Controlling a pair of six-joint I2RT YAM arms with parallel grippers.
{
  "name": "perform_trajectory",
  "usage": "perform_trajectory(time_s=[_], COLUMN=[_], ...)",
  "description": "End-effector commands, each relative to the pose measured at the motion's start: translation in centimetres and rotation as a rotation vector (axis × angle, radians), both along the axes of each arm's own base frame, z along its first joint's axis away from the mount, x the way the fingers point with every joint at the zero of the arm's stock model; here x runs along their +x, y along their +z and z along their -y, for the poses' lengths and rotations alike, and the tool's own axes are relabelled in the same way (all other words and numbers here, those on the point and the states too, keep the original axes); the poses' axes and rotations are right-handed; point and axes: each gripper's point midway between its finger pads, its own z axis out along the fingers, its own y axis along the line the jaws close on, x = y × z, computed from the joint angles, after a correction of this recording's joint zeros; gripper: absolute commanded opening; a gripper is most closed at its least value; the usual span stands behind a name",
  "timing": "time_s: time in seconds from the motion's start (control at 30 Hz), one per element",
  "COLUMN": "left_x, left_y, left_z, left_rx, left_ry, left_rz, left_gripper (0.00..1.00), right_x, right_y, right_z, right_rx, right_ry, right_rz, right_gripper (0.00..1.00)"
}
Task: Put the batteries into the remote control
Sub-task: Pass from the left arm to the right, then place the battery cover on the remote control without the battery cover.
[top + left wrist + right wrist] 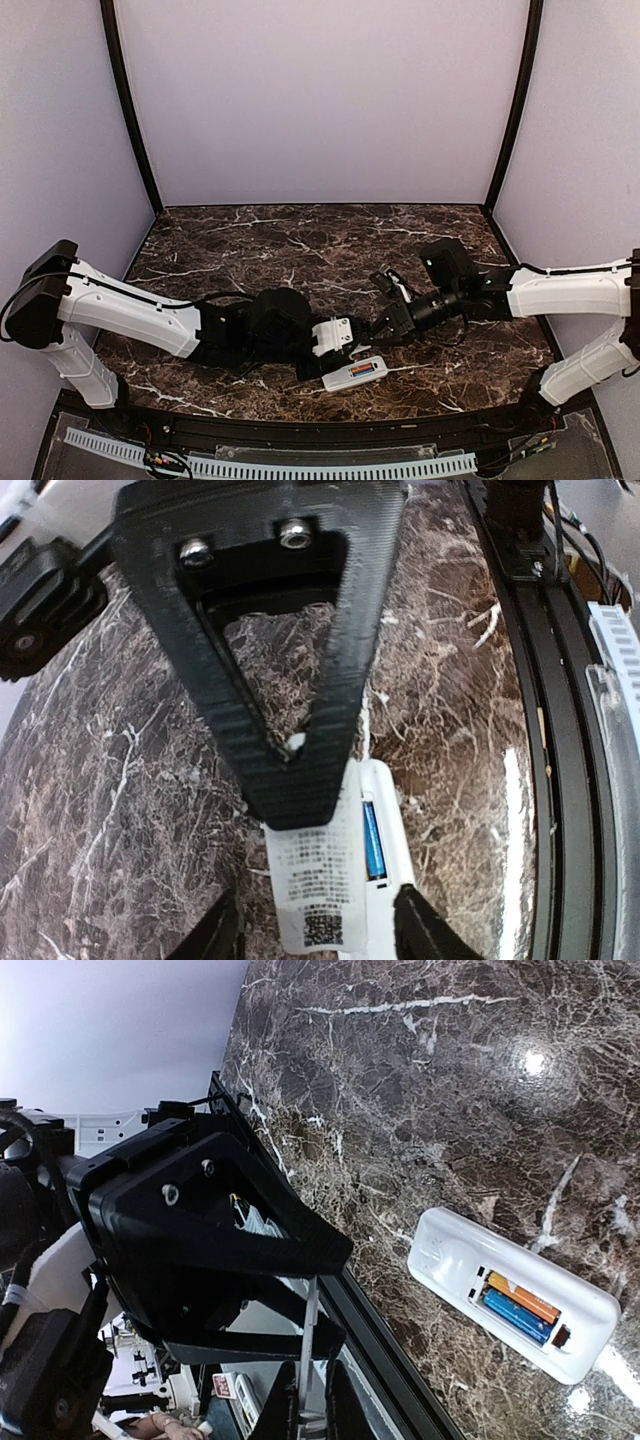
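**A:** From above, the remote control point(355, 373) lies back-up on the marble table point(300, 240), close to the near edge. Its compartment faces up, which suits closing it, I'd say. Just behind it a white cover panel point(333, 337) is held up between the two wrists.

**B:** Left wrist view now! The right gripper point(295, 805), fingers pressed together, pinches that panel by one end, so its labelled face hangs free. The left gripper point(318, 928) stands part open around the other end, fingertips point(218, 935) clear of it, gripping nothing. The remote lies underneath, peeking out on the near-edge side.

**A:** Right wrist camera: both batteries point(518, 1310) sit side by side in the compartment, orange beside blue. Loading looks done; only the cover panel is missing.

**B:** And the remote rests on the table well aside of those closed tips, a thin white edge caught between them.
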Motion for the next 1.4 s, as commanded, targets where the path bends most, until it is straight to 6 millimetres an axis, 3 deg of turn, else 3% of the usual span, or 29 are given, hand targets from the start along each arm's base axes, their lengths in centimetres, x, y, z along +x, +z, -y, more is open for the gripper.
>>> perform_trajectory(time_s=[0.0,0.23,0.47,0.77,1.03,1.37], left_x=[0.1,-1.4,-1.3,-3.2,-2.3,-2.0], left_y=[-0.5,-4.7,-8.9,-10.5,-10.6,-11.0], left_z=[-0.7,-3.6,-5.1,-4.8,-4.2,-3.8], left_rx=[0.028,0.127,0.261,0.260,0.219,0.184], left_ry=[0.026,0.062,0.091,0.025,0.020,0.016], left_rz=[-0.015,-0.151,-0.165,-0.269,-0.323,-0.352], left_gripper=[0.58,0.70,0.72,0.77,0.78,0.76], right_x=[0.5,1.5,1.8,1.6,1.3,1.6], right_y=[-0.8,-2.6,-5.2,-6.9,-7.6,-8.3], right_z=[0.9,2.1,2.0,1.7,2.6,2.1], right_rx=[-0.012,-0.014,-0.030,-0.017,-0.035,-0.014], right_ry=[0.003,-0.024,-0.008,0.026,0.014,0.003], right_rz=[-0.012,-0.051,-0.098,-0.136,-0.153,-0.169], right_gripper=[0.00,0.00,0.00,0.00,0.00,0.00])
